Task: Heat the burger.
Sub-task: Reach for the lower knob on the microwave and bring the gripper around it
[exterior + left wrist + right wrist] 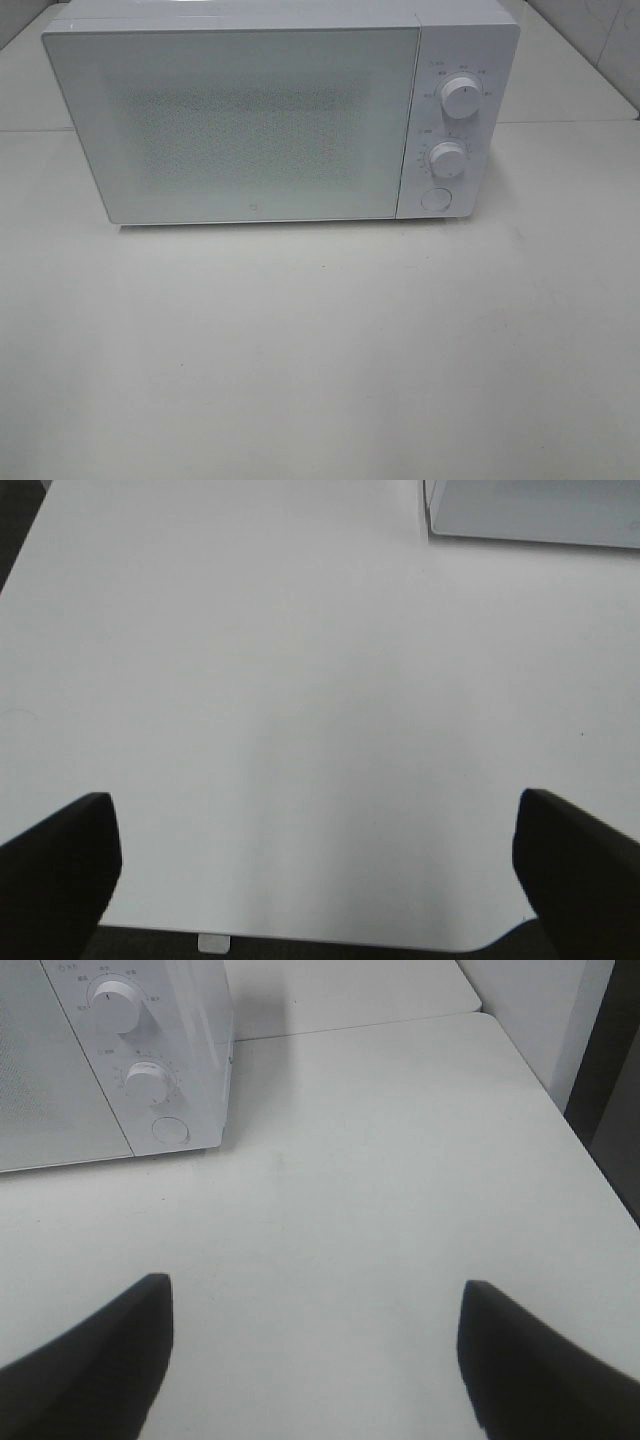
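Note:
The burger is out of view in all three frames. A white microwave [250,115] stands at the back of the white table [320,350] with its door shut; two round knobs [460,97] and a round button [436,198] sit on its right panel. Neither arm shows in the high view. My left gripper [315,865] is open over bare table near the front edge, with nothing between its black fingers [55,865]. My right gripper [315,1350] is open too, empty, over the table in front of and to the right of the microwave [110,1060].
The table's front edge [300,938] lies just under the left gripper. The table's right edge [560,1120] runs beside a white wall [540,1010]. A seam [350,1025] crosses the tabletop behind the microwave.

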